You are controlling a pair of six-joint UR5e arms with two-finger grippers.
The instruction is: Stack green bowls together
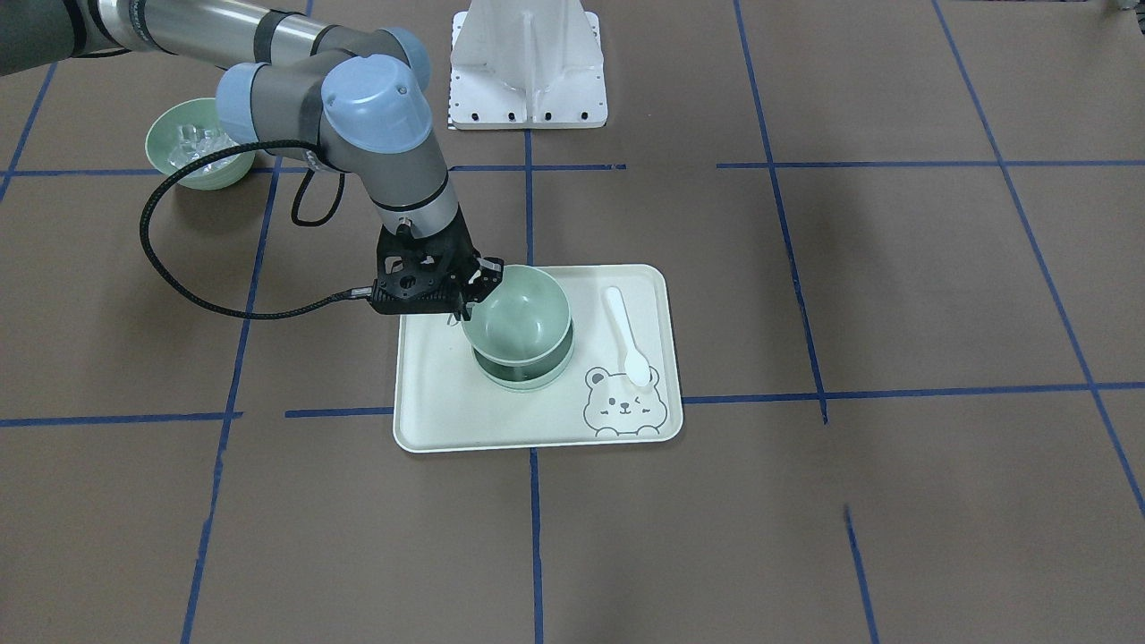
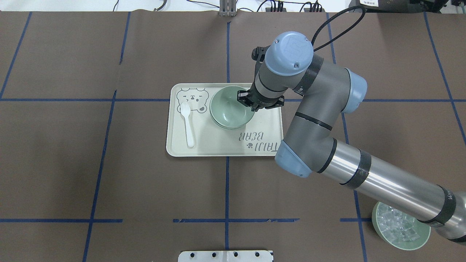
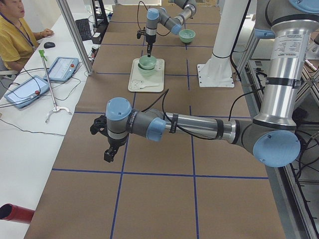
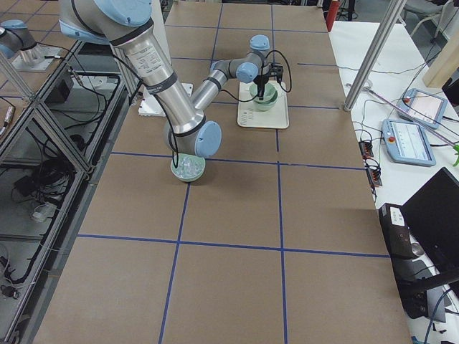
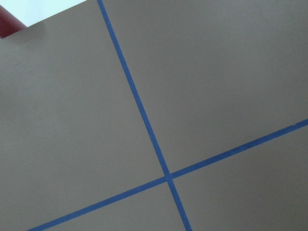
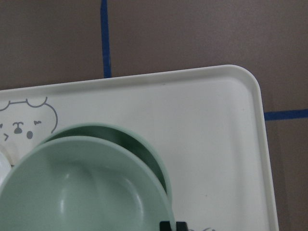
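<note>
Right tool (image 1: 471, 295) clamped on the top green bowl (image 1: 519, 313) over the lower bowls (image 1: 526, 376); left tool (image 3: 108, 153): empty, cannot tell if open or closed.

The top green bowl (image 1: 519, 309) leaned tilted over the other green bowls (image 1: 526, 376), plain and pale, near the frame's middle.

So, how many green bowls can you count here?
3 clearly: the top bowl in the right tool, a lower bowl under it on the tray, and a cube bowl off the tray. Another may be nested, hidden.
</note>
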